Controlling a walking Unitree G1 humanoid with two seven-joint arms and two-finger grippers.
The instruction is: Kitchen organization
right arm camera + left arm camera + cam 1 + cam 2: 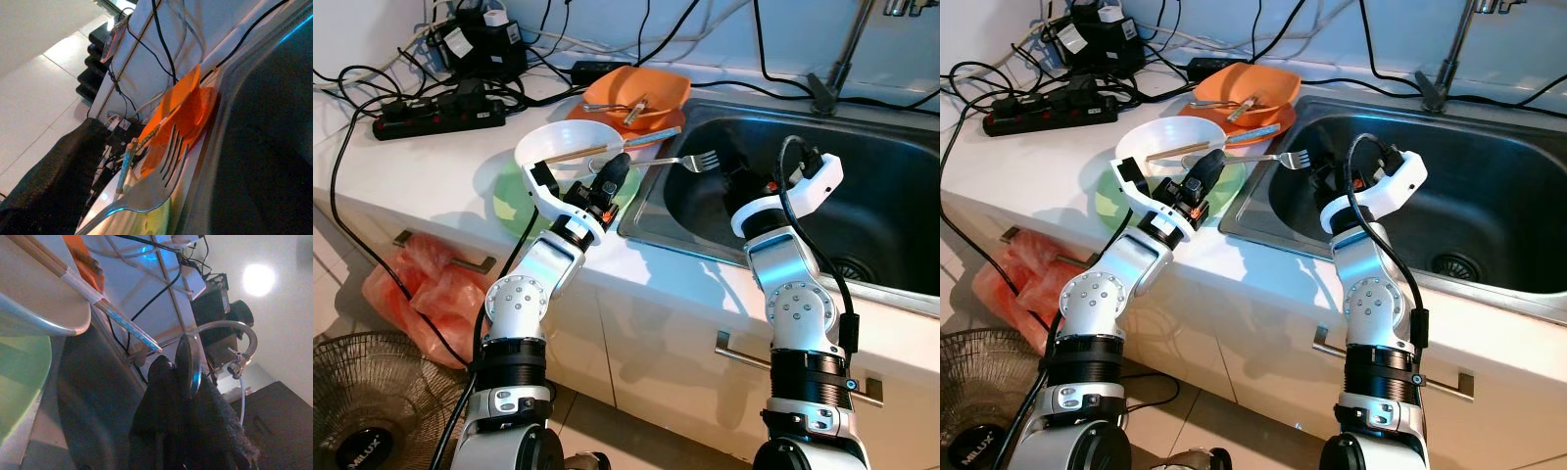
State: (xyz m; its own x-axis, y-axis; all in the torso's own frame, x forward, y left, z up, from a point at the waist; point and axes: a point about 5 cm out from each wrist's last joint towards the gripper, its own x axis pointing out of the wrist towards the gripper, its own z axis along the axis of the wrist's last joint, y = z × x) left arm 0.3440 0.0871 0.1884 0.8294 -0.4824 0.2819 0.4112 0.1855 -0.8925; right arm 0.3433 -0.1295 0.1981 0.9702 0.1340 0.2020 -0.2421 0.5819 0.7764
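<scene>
Where the white desk [431, 176] begins at your far left, a black power strip [438, 116] lies among cables. Moving right, a white bowl [570, 143] with chopsticks [625, 143] across its rim sits on a green plate [514, 201]. Your left claw [613, 176] is clenched on the handle of a silver fork [683, 162], held level, its four tines pointing right over the left edge of the steel sink [862, 186]. Beyond, an orange dish [641, 93] rests on the far desk. Your right claw [736, 181] is held above the sink; you cannot tell its state.
</scene>
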